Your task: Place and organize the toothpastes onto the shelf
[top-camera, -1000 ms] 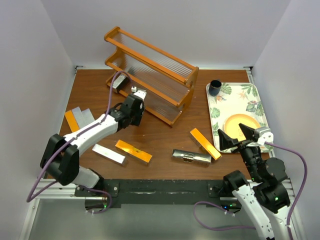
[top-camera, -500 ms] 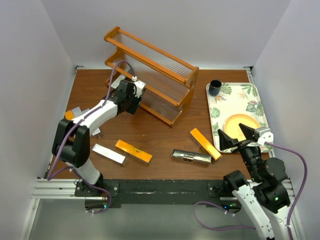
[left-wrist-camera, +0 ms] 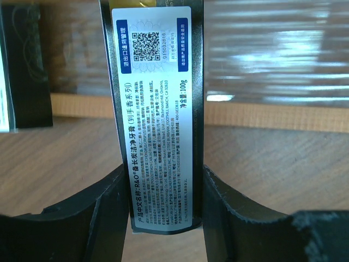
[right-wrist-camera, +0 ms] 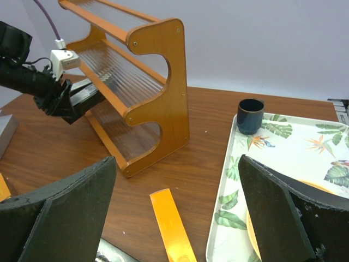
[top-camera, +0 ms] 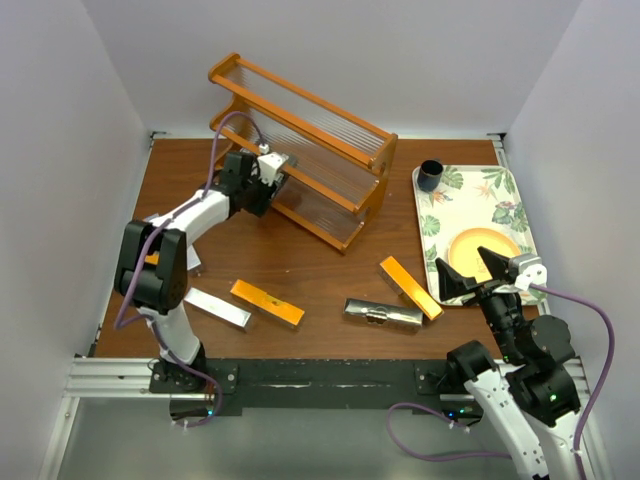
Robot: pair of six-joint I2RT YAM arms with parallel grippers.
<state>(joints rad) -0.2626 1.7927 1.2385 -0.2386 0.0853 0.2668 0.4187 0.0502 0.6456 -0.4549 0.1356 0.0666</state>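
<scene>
Your left jaws are narrowed onto a silver toothpaste carton [left-wrist-camera: 155, 109], clamping its near end across the width. Its far end points into the shelf [top-camera: 300, 100] at the lowest tier, near the rack's left end and close to the front rail. A second dark carton [left-wrist-camera: 22, 65] shows at the left edge of the wrist view, by the ribbed panel.

Your right jaws stand wide and hold nothing, above the near edge of the leaf tray [top-camera: 505, 185], well apart from the shelf.

4 loose cartons lie toward the near edge of the desk [top-camera: 330, 260]: a left silver carton [top-camera: 217, 308], a left orange carton [top-camera: 267, 302], a middle silver carton [top-camera: 383, 313] and a right orange carton [top-camera: 410, 287] just beside the tray's left rim. Bare desk lies between them and the shelf's front.
</scene>
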